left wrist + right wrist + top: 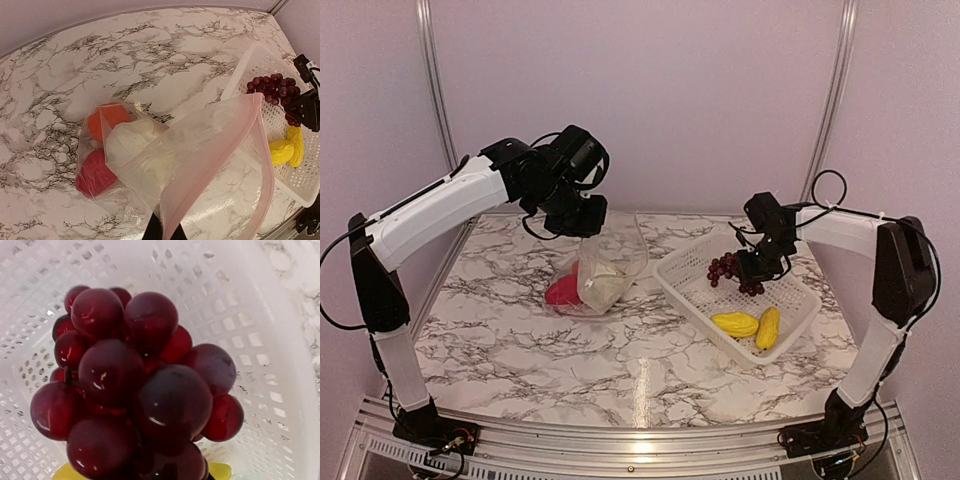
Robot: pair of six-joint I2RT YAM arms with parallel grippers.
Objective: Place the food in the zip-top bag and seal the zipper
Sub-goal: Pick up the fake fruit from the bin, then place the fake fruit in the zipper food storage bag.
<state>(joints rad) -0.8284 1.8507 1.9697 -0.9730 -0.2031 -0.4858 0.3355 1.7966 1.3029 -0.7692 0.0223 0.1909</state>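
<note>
My left gripper [582,222] [162,232] is shut on the mouth edge of the zip-top bag [610,265] [200,150] and holds it up off the table. The pink zipper [227,150] runs up from the jaws, with the mouth gaping. Inside the bag lie the orange fruit [107,120], the red piece [95,172] [563,290] and the white cauliflower [132,140]. My right gripper [757,272] is down in the basket, shut on the grape bunch [725,268] [272,87] [135,385], which hides its fingers. Two yellow pieces [735,324] [287,147] lie in the basket.
The white lattice basket [800,300] [300,190] [250,315] stands at the right of the marble table [520,330], its left rim close to the bag. A pale wall with metal posts closes off the back.
</note>
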